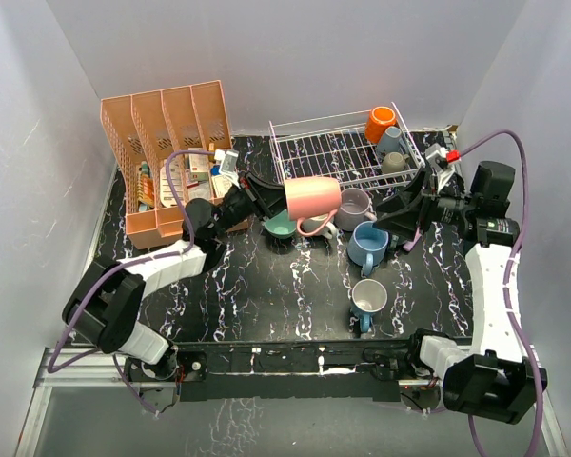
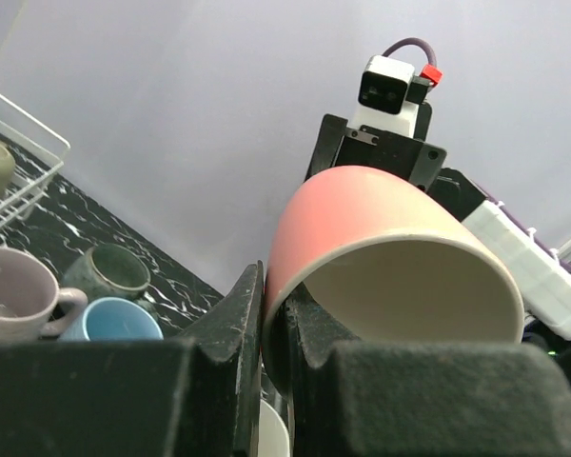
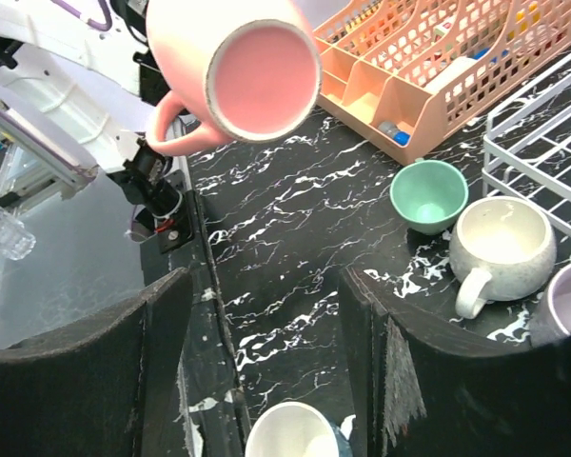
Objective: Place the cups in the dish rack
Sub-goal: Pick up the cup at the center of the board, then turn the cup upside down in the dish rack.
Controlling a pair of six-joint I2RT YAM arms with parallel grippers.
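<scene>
My left gripper [image 1: 269,201] is shut on the rim of a pink cup [image 1: 312,198], held tipped on its side in the air just in front of the white wire dish rack [image 1: 328,152]. In the left wrist view the jaws pinch the pink cup's wall [image 2: 362,219]. An orange cup [image 1: 380,124], a pale blue cup [image 1: 392,141] and an olive cup [image 1: 394,163] stand in the rack. My right gripper [image 1: 403,204] hangs open and empty to the right, over a blue cup [image 1: 368,243], facing the pink cup [image 3: 257,76].
On the black marble table stand a teal cup [image 1: 280,225], a cream speckled cup [image 1: 316,228], a lilac cup [image 1: 354,205] and a white-lined cup [image 1: 368,300]. A salmon slotted organizer [image 1: 167,143] fills the back left. Grey walls enclose the table.
</scene>
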